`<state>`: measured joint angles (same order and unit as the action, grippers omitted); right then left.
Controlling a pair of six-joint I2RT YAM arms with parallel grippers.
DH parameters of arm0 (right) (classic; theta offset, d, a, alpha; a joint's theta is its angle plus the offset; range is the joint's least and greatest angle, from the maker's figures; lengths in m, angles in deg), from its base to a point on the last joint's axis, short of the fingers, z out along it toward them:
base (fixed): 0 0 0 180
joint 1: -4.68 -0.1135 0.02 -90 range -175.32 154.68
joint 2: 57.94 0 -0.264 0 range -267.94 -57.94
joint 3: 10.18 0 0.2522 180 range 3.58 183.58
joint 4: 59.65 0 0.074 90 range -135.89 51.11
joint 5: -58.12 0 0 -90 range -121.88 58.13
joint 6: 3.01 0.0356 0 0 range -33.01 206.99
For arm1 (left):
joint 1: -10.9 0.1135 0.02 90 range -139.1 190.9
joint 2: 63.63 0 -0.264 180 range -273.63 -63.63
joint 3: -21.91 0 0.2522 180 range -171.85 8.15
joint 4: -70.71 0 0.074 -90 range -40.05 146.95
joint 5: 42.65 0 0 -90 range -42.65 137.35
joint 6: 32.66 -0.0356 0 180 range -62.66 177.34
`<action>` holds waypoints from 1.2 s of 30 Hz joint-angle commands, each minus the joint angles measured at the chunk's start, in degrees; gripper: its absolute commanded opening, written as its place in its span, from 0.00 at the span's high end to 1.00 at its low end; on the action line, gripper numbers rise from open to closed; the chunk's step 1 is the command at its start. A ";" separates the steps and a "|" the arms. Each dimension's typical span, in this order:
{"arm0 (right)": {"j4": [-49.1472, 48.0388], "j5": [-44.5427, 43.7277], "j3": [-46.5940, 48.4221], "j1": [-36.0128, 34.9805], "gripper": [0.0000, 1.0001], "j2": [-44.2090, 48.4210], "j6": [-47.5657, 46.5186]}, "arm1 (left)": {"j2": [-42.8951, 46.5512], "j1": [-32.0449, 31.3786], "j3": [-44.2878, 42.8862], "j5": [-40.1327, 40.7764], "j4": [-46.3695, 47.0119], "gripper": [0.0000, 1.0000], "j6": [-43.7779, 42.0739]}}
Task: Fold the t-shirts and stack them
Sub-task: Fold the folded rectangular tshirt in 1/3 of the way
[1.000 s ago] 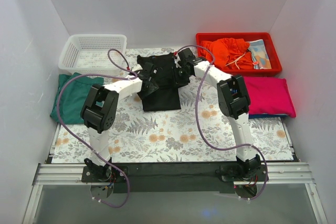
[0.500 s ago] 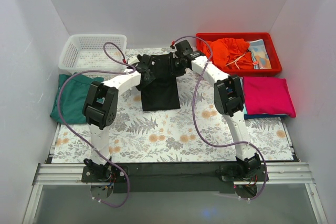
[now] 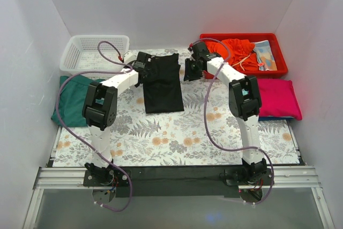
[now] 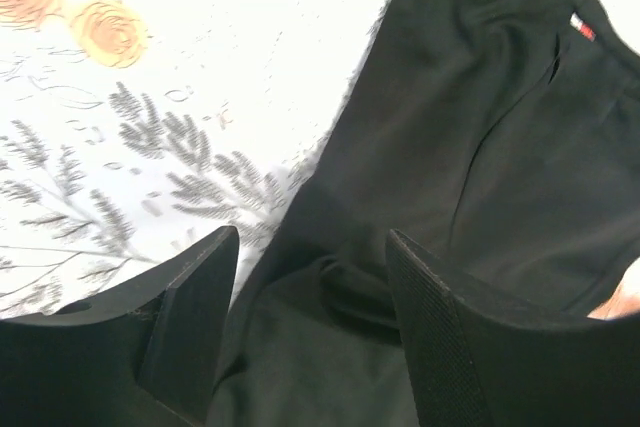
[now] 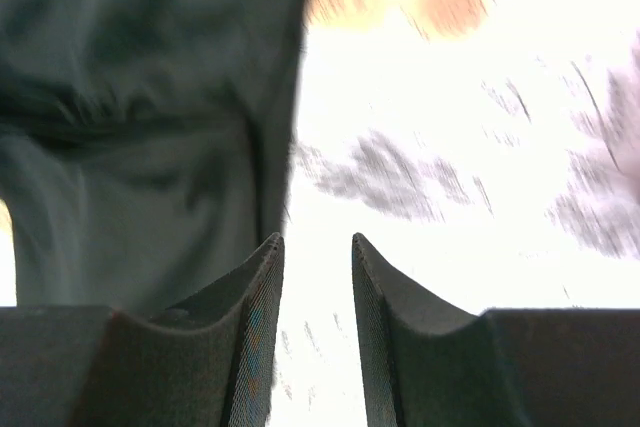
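Where the overhead view gives a flat-folded black cloth t-shirt [image 3: 163, 87] at the far middle of the floral-printed table covering [image 3: 161, 138], the left wrist view catches its red-and-white neck tag [image 4: 582, 27]. The left gripper [image 3: 142, 70] is spread over its left edge. The right gripper [image 3: 188, 71] is beside it, narrowly parted and empty.

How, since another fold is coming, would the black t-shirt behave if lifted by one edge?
Probably floppy: the black t-shirt lies flat with soft creases, so it would likely drape. Likely light, and may bunch rather than slide if pushed.
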<state>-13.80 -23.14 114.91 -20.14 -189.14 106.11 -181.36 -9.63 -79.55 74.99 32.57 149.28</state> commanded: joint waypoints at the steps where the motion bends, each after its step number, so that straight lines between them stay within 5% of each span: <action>1: -0.54 0.40 -9.70 -0.14 0.60 11.48 -2.06 | 9.62 1.11 3.40 -3.71 0.13 0.40 -5.35; 10: -8.44 18.14 -32.02 -0.67 0.55 24.40 -4.17 | 26.05 1.11 29.02 -22.43 6.61 0.36 -5.63; 17: -14.51 19.31 -40.48 -1.11 0.52 27.22 -4.79 | 34.14 1.11 43.03 -33.17 18.12 0.36 -4.84; 36: -17.68 19.65 -39.79 -2.34 0.50 18.96 -3.91 | 27.56 1.11 45.07 -31.24 22.80 0.38 -5.81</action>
<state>-29.93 -4.94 73.86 -21.78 -167.93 102.00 -152.80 -8.65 -34.48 42.23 54.27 144.67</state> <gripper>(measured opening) 0.493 0.624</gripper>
